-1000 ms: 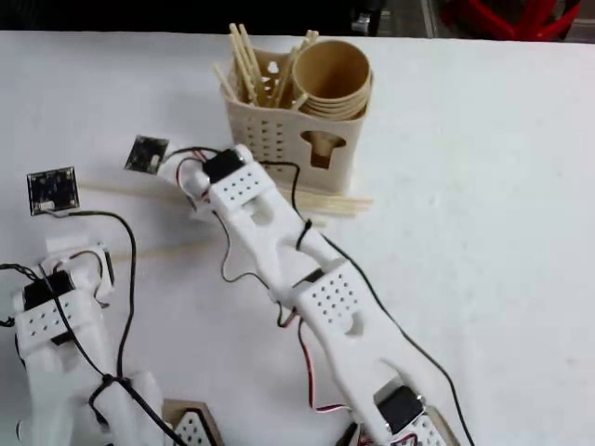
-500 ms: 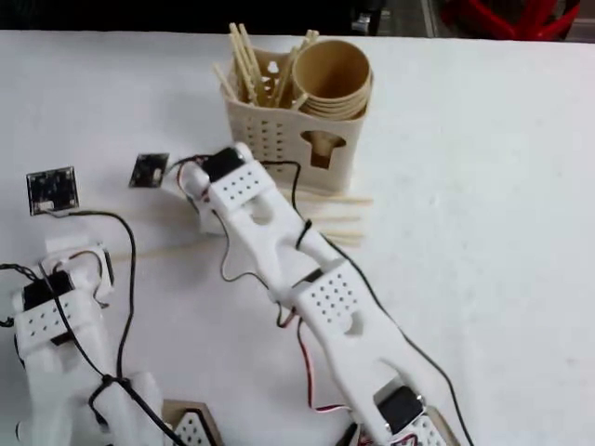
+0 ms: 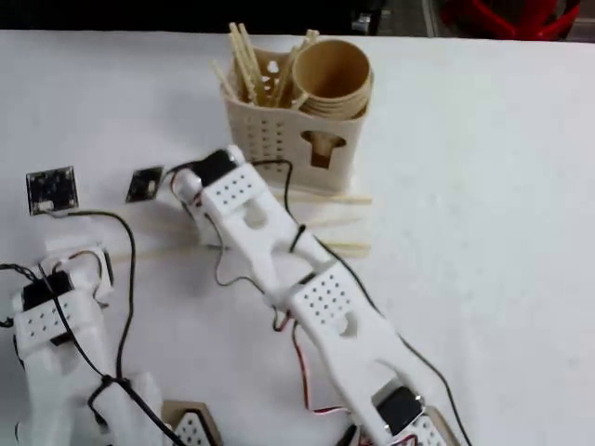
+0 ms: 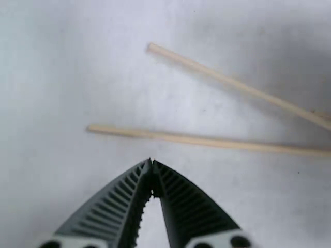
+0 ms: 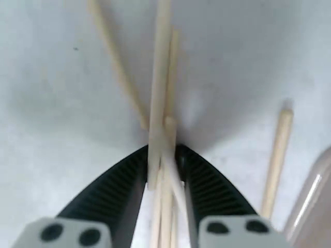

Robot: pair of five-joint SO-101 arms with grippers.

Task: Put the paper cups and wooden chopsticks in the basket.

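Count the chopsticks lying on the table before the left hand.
2. The nearer chopstick lies just past the shut left hand; the farther chopstick lies beyond it, angled. Others may be hidden.

The right claw [image 5: 163, 151] has shifted slightly left, fanning apart the chopsticks [image 3: 349, 198] beside the basket [image 3: 270, 139].

A white table [image 3: 493, 214] spreads under everything, its surface plain and matte. Beyond its far edge runs a dark strip of room [image 3: 139, 14]. A red object [image 3: 511, 19] stands there near the far right corner, and a dark object [image 3: 367, 19] sits near the middle.
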